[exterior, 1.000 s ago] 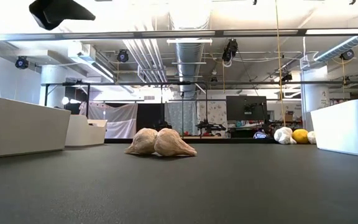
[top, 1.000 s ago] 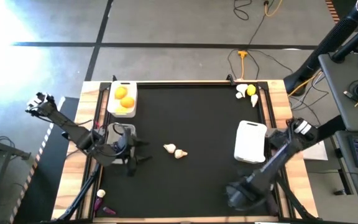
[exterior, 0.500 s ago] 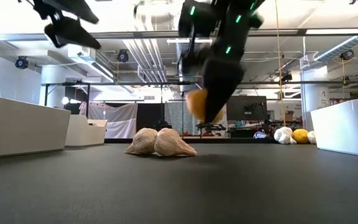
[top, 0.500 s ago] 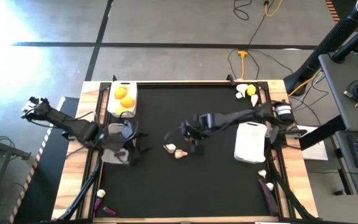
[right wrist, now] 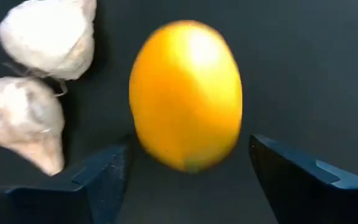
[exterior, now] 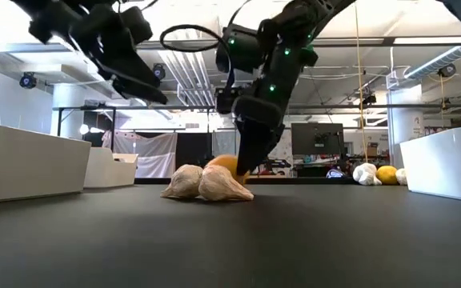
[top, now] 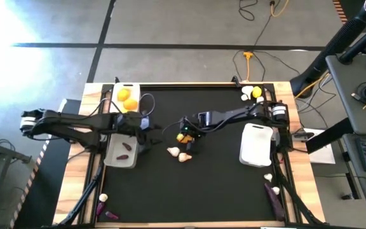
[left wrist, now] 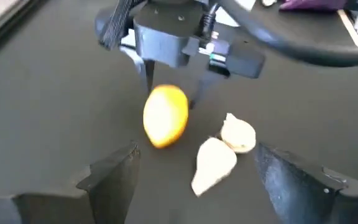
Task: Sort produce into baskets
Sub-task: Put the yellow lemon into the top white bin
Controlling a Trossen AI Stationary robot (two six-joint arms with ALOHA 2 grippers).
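A yellow-orange citrus [right wrist: 185,93] lies on the black mat between the spread fingers of my right gripper [right wrist: 188,180], which is open, points down over it and does not touch it. It also shows in the high view [top: 183,137]. Two garlic bulbs [top: 178,154] lie right beside it on the near side. My left gripper [top: 149,132] is open and empty, above the mat just left of the citrus. Three white baskets stand on the table: far left [top: 133,111] with two citrus, left [top: 114,160] with eggplants, right [top: 257,144].
Garlic and a citrus [top: 251,93] lie at the far right corner. An eggplant [top: 273,194] and a garlic bulb [top: 267,177] lie on the right rail. A garlic bulb [top: 103,198] and eggplants [top: 103,213] lie at the near left.
My right arm has swung from the near right corner to the table's middle with a citrus and has gone down. The citrus is now at mat level beside the garlic. My left gripper has gone from over the left basket toward the far edge and the right.
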